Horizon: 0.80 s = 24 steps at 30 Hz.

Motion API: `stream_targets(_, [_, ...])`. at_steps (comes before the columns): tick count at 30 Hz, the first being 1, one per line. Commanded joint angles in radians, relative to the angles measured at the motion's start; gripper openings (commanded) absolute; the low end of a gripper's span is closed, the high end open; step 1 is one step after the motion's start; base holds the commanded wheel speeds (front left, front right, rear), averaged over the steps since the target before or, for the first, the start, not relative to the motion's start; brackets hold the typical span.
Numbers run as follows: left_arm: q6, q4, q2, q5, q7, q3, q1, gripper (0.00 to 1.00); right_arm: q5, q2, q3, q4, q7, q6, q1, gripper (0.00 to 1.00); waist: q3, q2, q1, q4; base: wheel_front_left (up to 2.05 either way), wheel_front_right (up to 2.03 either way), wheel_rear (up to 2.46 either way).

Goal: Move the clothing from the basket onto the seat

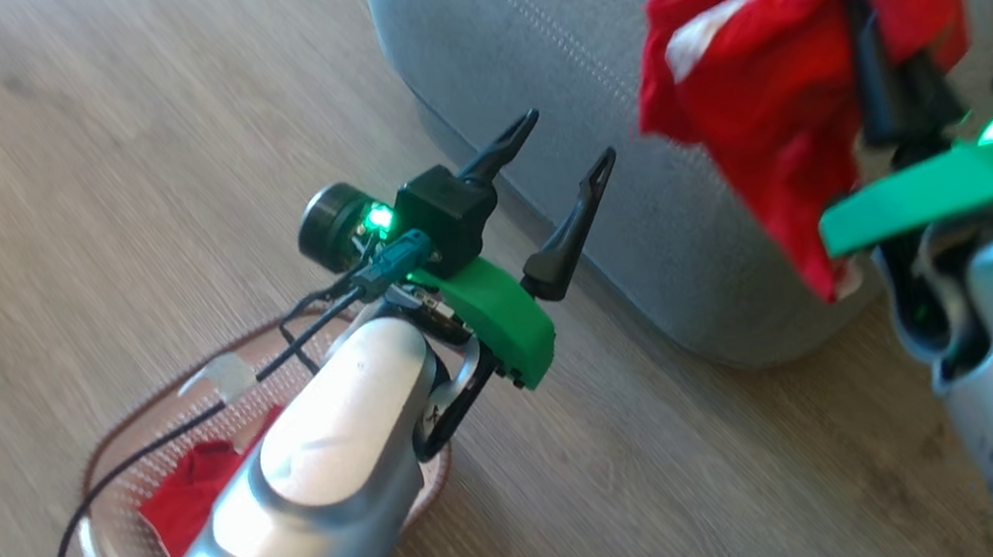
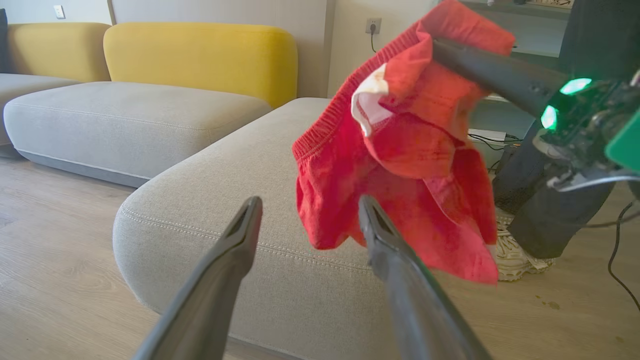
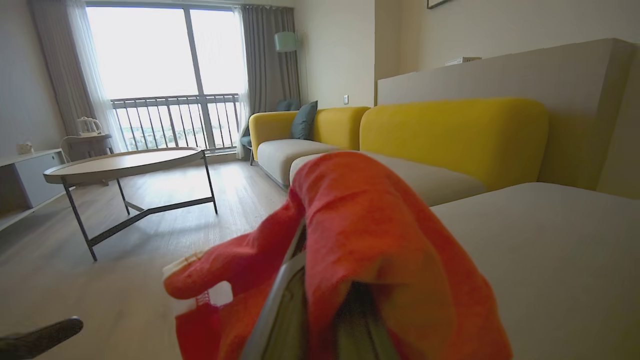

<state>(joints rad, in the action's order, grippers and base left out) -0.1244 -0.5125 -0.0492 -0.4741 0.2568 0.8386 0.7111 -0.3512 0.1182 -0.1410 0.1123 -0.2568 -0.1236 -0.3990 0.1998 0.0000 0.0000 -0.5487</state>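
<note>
At the lower left of the head view, a small rounded cream plastic basket with perforated walls and a brown woven-look rim (image 1: 113,499) is seen standing on the pale wooden plank floor (image 1: 37,142). It is partly covered by the left arm's pale forearm (image 1: 324,445), and a crumpled piece of bright red clothing (image 1: 190,481) is lying inside it. Up and to the right of the basket, the left gripper (image 1: 569,137) is held in the air, its jaws spread well apart with nothing between them. Beyond its fingers, the large grey fabric-upholstered seat cushion with a rounded corner and a line of pale stitching (image 1: 537,33) is shown resting on the floor. Further right, a soft bright red fabric garment with white panels (image 1: 757,98) is held aloft beside that rounded corner, clear of the floor. It is bunched at the top and drapes downward, and an elastic waistband is visible in the left wrist view. Whether its fabric touches the cushion cannot be told. The garment is pinched by the right gripper (image 1: 867,35), whose jaws are clamped together on the cloth, their tips buried in its folds. At the far right of the left wrist view, a person's dark trouser leg (image 2: 545,200) and pale shoe (image 2: 515,255) are seen on the floor behind the hanging garment.
</note>
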Motion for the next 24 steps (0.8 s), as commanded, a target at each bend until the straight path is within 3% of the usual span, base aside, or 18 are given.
stream_targets(1, [-0.006,0.039,-0.017,0.014,0.005,-0.024,0.06,1.0,0.011,0.016,0.01,-0.028,-0.005,-0.007,-0.075,0.0,0.036,0.0,0.0,0.0,0.0,0.0,0.0])
stream_targets(6, [-0.006,0.054,-0.039,0.031,0.005,-0.017,0.071,1.0,0.018,0.042,0.064,0.029,-0.005,-0.007,-0.176,0.0,0.107,0.0,0.0,0.0,0.0,0.0,0.0])
stream_targets(24, [-0.006,0.072,-0.067,0.069,-0.008,0.056,0.169,1.0,0.033,0.232,0.226,0.237,-0.005,-0.007,-0.523,0.0,0.362,0.0,0.0,0.092,0.0,0.0,0.0])
